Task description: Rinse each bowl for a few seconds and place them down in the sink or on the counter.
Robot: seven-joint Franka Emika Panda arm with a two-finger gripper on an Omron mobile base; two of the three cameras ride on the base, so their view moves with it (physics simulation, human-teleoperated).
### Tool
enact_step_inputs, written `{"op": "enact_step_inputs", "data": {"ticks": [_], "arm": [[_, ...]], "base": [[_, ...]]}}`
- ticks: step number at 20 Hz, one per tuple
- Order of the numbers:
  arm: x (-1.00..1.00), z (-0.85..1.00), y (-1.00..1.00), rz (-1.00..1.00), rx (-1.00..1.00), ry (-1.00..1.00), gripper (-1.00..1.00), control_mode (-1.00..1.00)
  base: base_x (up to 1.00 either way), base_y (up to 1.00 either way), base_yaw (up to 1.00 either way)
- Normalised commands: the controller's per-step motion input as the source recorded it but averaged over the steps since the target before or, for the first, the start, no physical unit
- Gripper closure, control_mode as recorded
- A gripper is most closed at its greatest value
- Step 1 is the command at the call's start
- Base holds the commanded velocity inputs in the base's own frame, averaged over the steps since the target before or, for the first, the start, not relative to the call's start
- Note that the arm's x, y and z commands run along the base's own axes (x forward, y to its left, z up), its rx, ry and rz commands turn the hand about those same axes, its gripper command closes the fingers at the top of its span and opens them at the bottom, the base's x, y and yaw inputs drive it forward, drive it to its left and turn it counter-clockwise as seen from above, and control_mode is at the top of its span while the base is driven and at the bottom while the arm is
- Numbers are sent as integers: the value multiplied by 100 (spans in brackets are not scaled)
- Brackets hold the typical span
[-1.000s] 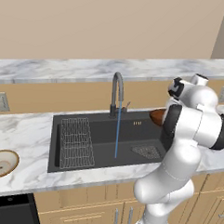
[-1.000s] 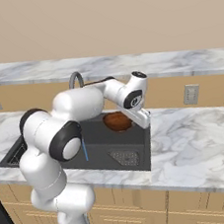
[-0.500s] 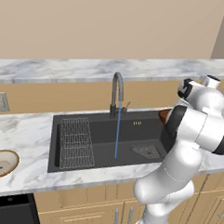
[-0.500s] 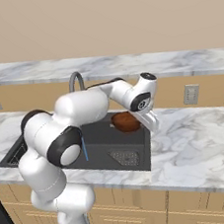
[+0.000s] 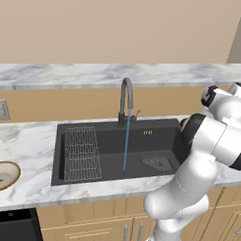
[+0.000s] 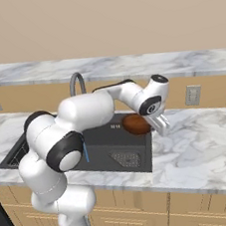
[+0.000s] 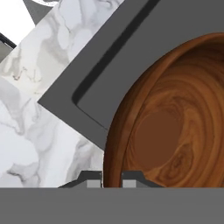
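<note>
The reddish-brown bowl (image 6: 136, 124) is held by the gripper (image 6: 159, 124) at the right-hand edge of the sink (image 6: 135, 152), tilted on its side above the rim where the black basin meets the marble surface (image 6: 200, 149). In the hand view, the jaws are seen pressed nearly together on the bowl's rim, pinching its thin wall between the two fingertips (image 7: 90, 178), with the wood-grained inside of the bowl (image 7: 175, 118) turned toward the camera and the corner of the sink (image 7: 100, 83) lying beyond it.

A thin stream of water (image 5: 126, 148) is seen falling from the gooseneck tap (image 5: 126, 98) into the middle of the sink, well apart from the held bowl. The wire rack (image 5: 83, 150) lies at the left end of the sink and the mesh drain (image 5: 158, 163) toward its right end. The tan bowl (image 5: 2, 175) rests on the surface to the left of the sink, untouched by the arm.

Since the held bowl is away from the stream and at the sink's right edge, the step in hand is judged to be the setting down of this bowl. The next move would call for the bowl to be lowered onto the surface just right of the sink, levelled so that it does not roll on its rim, and only then released. The tan bowl would remain to be fetched from the far left side and rinsed.
</note>
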Motion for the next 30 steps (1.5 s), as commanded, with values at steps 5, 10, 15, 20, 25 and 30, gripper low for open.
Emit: {"op": "enact_step_inputs", "data": {"ticks": [5, 10, 15, 20, 25, 30], "arm": [[-16, 5, -31, -8, -2, 0, 100, -100], [-3, -2, -19, -8, -1, 0, 100, -100], [2, -8, -10, -5, 0, 0, 100, -100], [0, -11, -4, -3, 0, 0, 100, -100], [-2, -7, -10, -2, 0, 0, 100, -100], [-6, -9, -15, -2, 0, 0, 100, -100]], "base": [[0, 0, 0], [0, 0, 0], [0, 0, 0], [0, 0, 0], [0, 0, 0], [0, 0, 0]]}}
